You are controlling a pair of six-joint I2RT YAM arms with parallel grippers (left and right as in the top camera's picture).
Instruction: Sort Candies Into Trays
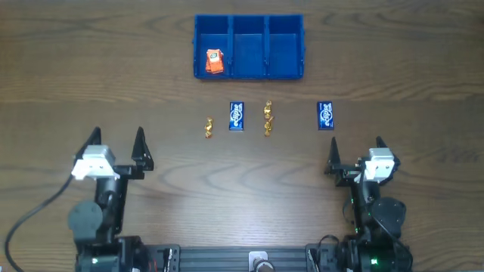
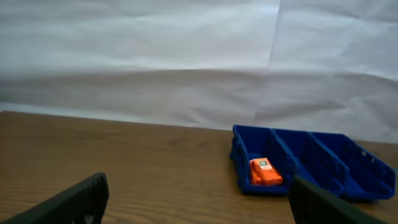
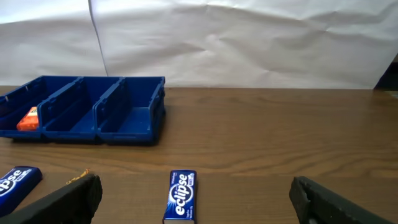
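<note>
Though near right gripper point(image 1: 356, 145), pack point(image 1: 326, 115) apart.

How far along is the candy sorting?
Done: two orange candies sit in the tray's left compartment. In hand: nothing; left pincer and right pincer are open, empty, near their bases. Left: the middle blue pack, the right blue pack, the lone gold candy and the gold pair, all on the table.

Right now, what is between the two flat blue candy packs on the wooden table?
Two small gold-wrapped candies, in the top view, closer to the left blue pack.
</note>
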